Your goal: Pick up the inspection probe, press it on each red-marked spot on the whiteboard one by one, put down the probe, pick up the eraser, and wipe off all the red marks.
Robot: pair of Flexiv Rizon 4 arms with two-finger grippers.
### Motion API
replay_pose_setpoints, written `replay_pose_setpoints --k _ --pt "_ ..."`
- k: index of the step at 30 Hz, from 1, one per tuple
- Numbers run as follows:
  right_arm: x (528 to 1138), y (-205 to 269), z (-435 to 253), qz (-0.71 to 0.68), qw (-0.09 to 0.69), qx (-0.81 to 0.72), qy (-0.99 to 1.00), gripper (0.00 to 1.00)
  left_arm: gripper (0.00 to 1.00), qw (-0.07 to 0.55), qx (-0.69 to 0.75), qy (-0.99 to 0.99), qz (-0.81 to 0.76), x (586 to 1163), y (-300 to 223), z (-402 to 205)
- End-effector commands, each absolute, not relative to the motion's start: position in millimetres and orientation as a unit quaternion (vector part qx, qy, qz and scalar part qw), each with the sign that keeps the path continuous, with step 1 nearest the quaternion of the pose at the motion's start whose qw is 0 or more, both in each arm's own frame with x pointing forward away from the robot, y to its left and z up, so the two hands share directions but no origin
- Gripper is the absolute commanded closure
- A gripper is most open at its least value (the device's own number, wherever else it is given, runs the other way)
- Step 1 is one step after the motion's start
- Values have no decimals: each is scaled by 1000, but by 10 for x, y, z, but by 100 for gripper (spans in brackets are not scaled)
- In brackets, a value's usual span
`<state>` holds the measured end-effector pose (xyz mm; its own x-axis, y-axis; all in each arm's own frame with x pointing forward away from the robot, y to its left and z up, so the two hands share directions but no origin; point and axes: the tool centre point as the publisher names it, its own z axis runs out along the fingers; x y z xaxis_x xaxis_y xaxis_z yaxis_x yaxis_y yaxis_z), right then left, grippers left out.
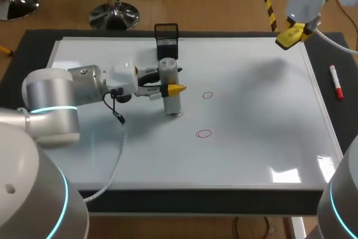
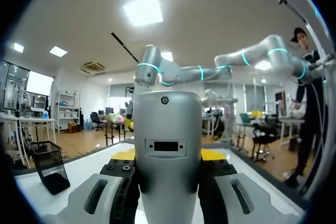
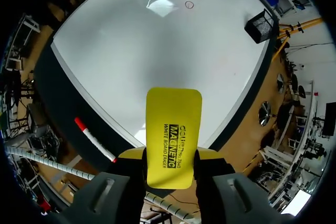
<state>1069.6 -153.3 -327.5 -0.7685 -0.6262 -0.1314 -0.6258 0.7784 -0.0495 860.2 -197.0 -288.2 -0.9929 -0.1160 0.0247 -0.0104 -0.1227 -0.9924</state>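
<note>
Your left tool grips the one silver-grey probe, upright with its tip on the whiteboard near two red circles; your right tool clamps the one yellow eraser above the board's far right corner

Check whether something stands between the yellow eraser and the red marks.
Nothing visible blocks the far red circle or the near red circle. The probe, gripped upright by the left claw, stands on the whiteboard beside them, seemingly over a third mark.
</note>
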Motion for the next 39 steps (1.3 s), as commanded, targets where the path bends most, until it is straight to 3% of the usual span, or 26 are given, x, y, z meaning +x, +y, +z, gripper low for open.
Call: replay_pose_setpoints --k 1,25,39 --pt "10701 -1537 -3265 -3 69 -334 940 100 100 31 -48 658 -751 8635 -2013 -2949" --pt "10701 -1537 -3265 -3 69 -334 940 100 100 29 -53 663 -746 8640 -2026 -2977" --pt "10701 -1537 -3265 -3 69 -334 940 100 100 66 -60 660 -746 8883 -1721 -2694"
